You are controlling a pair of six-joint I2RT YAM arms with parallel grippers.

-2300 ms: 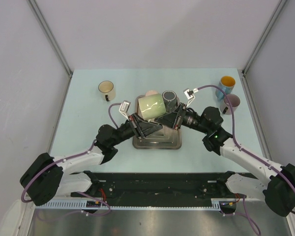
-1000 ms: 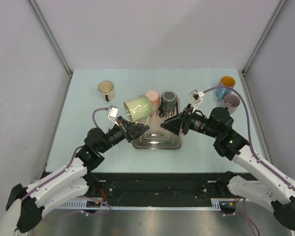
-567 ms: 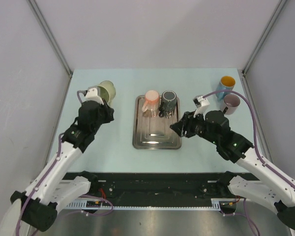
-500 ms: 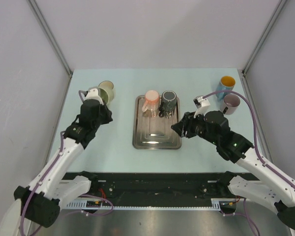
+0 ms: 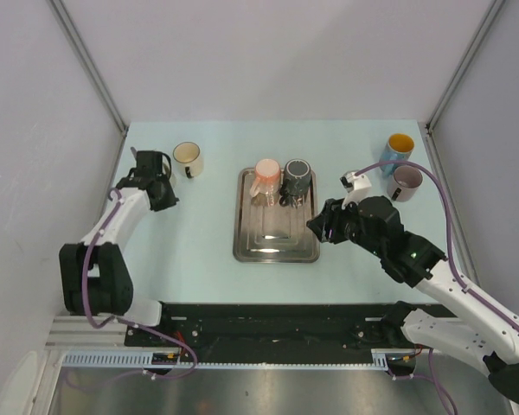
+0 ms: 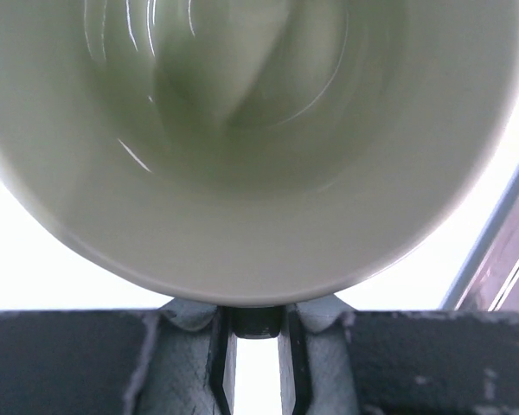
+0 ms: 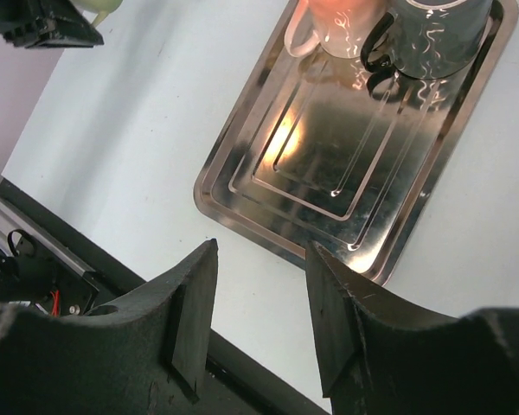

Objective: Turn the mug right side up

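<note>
The pale green mug (image 6: 242, 130) fills the left wrist view with its open mouth toward the camera, so its glossy inside shows. The left gripper (image 6: 253, 327) is clamped on the mug's handle, its jaws drawn in to a narrow slot. From above, this gripper (image 5: 152, 175) sits at the far left of the table (image 5: 199, 233), just beside an upright cream mug (image 5: 188, 158). The green mug itself is hidden under the wrist there, and whether it touches the table cannot be told.

Mid-table lies a steel tray (image 5: 272, 246) with a pink mug (image 5: 267, 175) and a dark mug (image 5: 296, 177) at its far end, side by side. The right gripper (image 7: 259, 294) hangs over the tray's near right corner with its jaws apart and nothing between them. Far right stand a blue mug (image 5: 399, 147) (yellow inside) and a mauve mug (image 5: 406, 180).
</note>
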